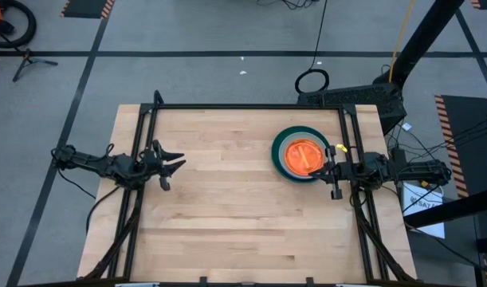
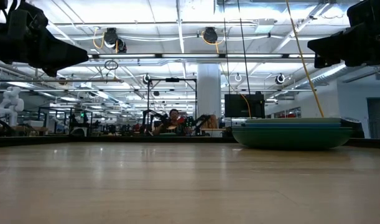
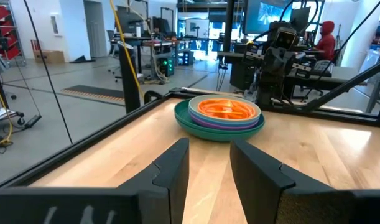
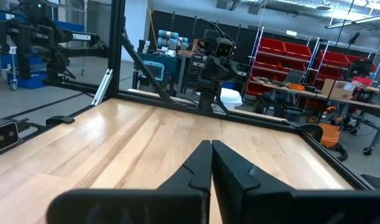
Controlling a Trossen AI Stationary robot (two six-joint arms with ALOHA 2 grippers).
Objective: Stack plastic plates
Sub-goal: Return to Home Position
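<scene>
The plastic plates sit in one stack [image 1: 301, 155] on the table's right half: a large dark green plate at the bottom, mint and purple rims above it, translucent orange on top [image 3: 226, 109]. In the low view the stack [image 2: 292, 134] rests flat on the wood. My right gripper [image 1: 324, 168] hovers raised over the stack's right edge, shut and empty; its wrist view looks across the table past shut fingers [image 4: 211, 152]. My left gripper [image 1: 178, 165] is open, raised over the table's left side, pointing at the stack [image 3: 208, 155].
A black metal frame [image 1: 251, 106] runs along the table's far edge and down both sides. Bare wood [image 1: 227, 215] stretches between the two arms and toward the near edge. People and workbenches show in the room beyond the table [image 2: 174, 118].
</scene>
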